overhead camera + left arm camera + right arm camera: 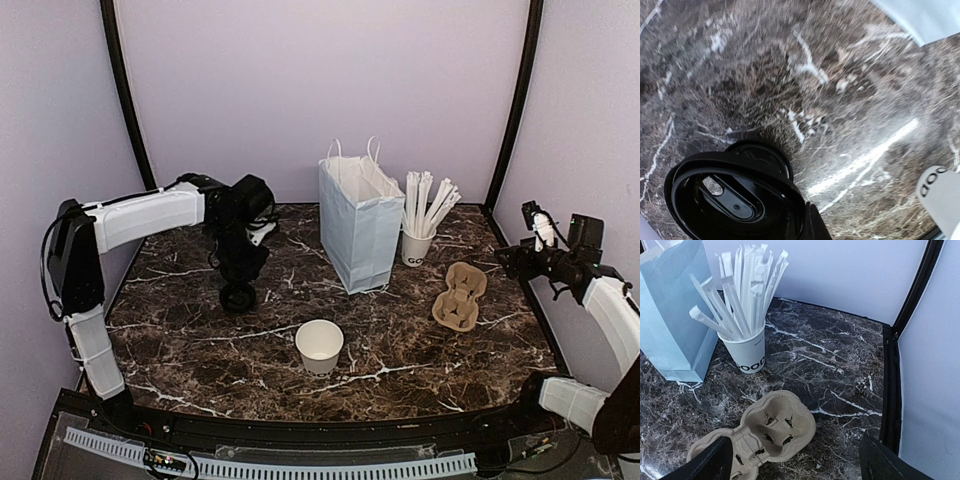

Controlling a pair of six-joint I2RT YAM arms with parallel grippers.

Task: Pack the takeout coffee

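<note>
Dark brown marbled bench (180,330) with white veining, enclosed by pale lilac walls (300,80). Over the left-centre of this surface the left end effector (239,284) points downward, clenched on the rim of the black plastic lid (735,200). In the left wrist view the lid is tilted, its raised rim and recessed centre toward the camera. One dark finger (815,227) meets the rim at the lower right, and a second black lid lies on the marble just beyond.

The takeout coffee cup (319,345), white paper, stands upright and uncovered near the middle front of the bench, apart from the lid and to its right. The left wrist view catches its side, with dark printed letters, at the lower right corner.

Behind the cup, toward the far wall, the light blue paper bag (360,235) stands upright with its mouth open and its cord handles raised. Just right of the bag is the stick cup (416,248), a second white lettered cup filled with long white wrapped sticks (745,290). The brown pulp cup carrier (460,295) lies flat in front of the stick cup.

At the right edge of the bench the right end effector (796,440) hangs raised beside the carrier. It is released, its two fingers wide apart at the lower corners of the right wrist view.
</note>
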